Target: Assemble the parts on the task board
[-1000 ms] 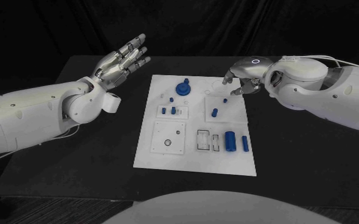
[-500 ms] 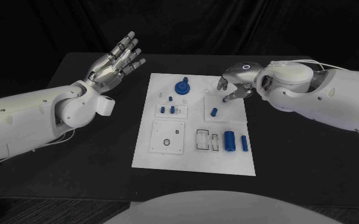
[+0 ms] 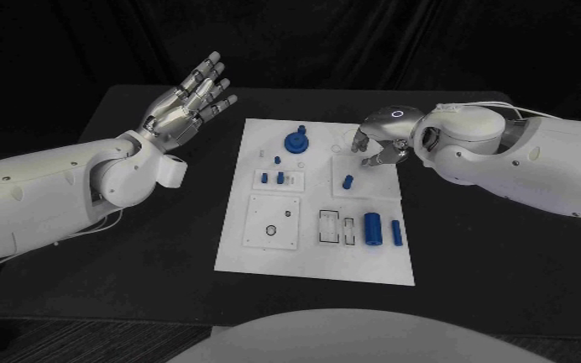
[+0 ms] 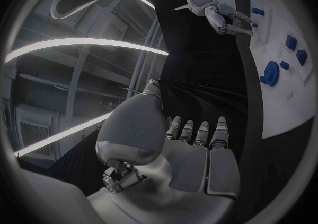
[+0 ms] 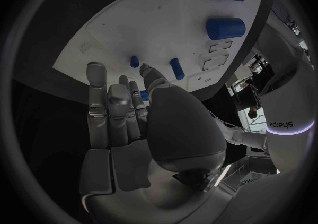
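Head view: the task board point(image 3: 317, 245) lies mid-counter point(image 3: 484, 254), blue parts on it. The left hand point(image 3: 188, 102) is raised beside the board's far left corner, fingers spread, nothing held; presumably parked clear. The right hand point(image 3: 378, 146) is poised over the board's far right area, above a small blue peg point(image 3: 348, 182).

Left wrist view: open palm confirmed.

Right wrist view: fingers are extended toward the pegs; whether anything is pinched cannot be told.

Black table point(image 3: 484, 245), dark curtain backdrop point(image 3: 315, 18) behind it
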{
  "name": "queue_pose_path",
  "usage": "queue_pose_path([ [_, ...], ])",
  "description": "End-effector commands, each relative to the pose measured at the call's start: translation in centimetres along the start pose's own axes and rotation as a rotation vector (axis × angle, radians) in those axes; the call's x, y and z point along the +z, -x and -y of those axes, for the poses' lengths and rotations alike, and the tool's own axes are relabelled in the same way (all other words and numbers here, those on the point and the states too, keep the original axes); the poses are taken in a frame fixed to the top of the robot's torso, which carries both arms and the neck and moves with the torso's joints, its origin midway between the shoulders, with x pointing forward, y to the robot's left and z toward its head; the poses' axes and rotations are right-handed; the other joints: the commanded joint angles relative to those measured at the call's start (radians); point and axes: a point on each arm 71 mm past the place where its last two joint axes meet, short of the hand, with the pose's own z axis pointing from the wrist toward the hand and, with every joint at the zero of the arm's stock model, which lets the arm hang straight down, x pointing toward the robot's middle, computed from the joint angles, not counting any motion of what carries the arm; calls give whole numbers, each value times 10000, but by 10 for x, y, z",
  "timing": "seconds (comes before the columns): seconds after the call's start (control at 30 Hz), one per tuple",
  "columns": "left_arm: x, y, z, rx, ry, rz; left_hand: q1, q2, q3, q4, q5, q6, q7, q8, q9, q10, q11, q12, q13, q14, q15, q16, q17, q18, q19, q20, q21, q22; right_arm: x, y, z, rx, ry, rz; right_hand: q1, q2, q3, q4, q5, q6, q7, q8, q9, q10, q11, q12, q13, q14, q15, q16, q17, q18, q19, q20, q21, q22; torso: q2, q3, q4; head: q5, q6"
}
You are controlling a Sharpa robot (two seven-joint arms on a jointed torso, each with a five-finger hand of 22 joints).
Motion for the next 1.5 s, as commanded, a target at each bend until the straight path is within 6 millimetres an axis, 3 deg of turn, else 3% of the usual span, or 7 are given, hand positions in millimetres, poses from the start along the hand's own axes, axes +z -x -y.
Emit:
queue_pose_path([
  [0.03,0,-2,2,-216,-424,-120,12,125,-87,-1,85,9,94,-18,15,-8,83,-50,-8,-4,35,-36,-16,90,21,-51,-17,-18,0,-4,0,117,36,-183,135,-52,171,-22,246,168,-5,-68,-14,136,5,-107,-100,56,7,-16,-3,-67,66,8,-52,309,-5,-12,-5,37,0],
  [0.43,0,-1,0,-290,-226,-203,535,441,-334,-42,791,79,306,-10,24,3,291,-38,-1,-4,194,-36,-16,87,59,132,-8,-101,1,-15,1,239,14,-402,207,-256,902,-149,922,454,28,-149,-20,421,28,-405,-183,-19,12,-105,-82,-53,-7,-4,-180,443,-19,-31,-17,137,0],
  [0.5,0,-1,-1,-302,-197,-211,790,566,-406,-62,1101,94,344,-7,26,3,319,-37,-1,-4,241,-36,-16,88,70,180,-6,-135,1,-17,1,258,-3,-433,205,-296,1015,-171,945,477,26,-165,-20,457,25,-443,-182,-25,9,-106,-82,-51,-17,-9,-188,464,-19,-31,-19,130,0],
  [0.73,0,-2,-3,-334,-71,-227,1052,699,-482,-109,1430,120,395,-2,30,8,370,-31,2,-4,292,-36,-16,88,84,222,-2,-167,2,-22,3,307,-60,-395,208,-374,1363,-246,921,782,-37,-77,39,586,-8,-531,-177,-49,-18,-125,-98,-35,-63,-29,-269,490,-22,-35,-27,234,0],
  [1.23,-1,-1,-8,-343,210,-217,1549,960,-659,-219,2108,424,764,54,74,33,541,-1,17,-4,582,-36,-16,105,269,560,81,65,2,-23,3,364,156,257,271,-441,1993,-579,510,1782,-362,320,462,1706,-354,-364,-108,34,-278,-30,-6,-50,-8,-249,83,545,-21,-30,-34,302,0],
  [1.4,-1,-1,-8,-341,278,-211,1841,1057,-697,-405,2548,742,1154,125,121,49,528,19,26,-4,688,-36,-16,109,419,640,140,209,0,-23,4,369,170,403,229,-432,1985,-604,359,1936,-411,385,563,1874,-405,-345,-94,-24,-310,-126,-76,-56,-66,-276,90,542,-24,-40,-42,342,0],
  [1.5,-1,-1,-9,-333,316,-197,1882,1078,-705,-433,2632,752,1179,129,120,52,535,23,27,-4,708,-36,-16,109,447,653,150,227,-2,-22,5,370,186,548,219,-420,1981,-611,335,1996,-432,412,600,1934,-427,-337,-88,-6,-325,-94,-43,-73,-42,-288,224,567,-29,-42,-42,349,0],
])
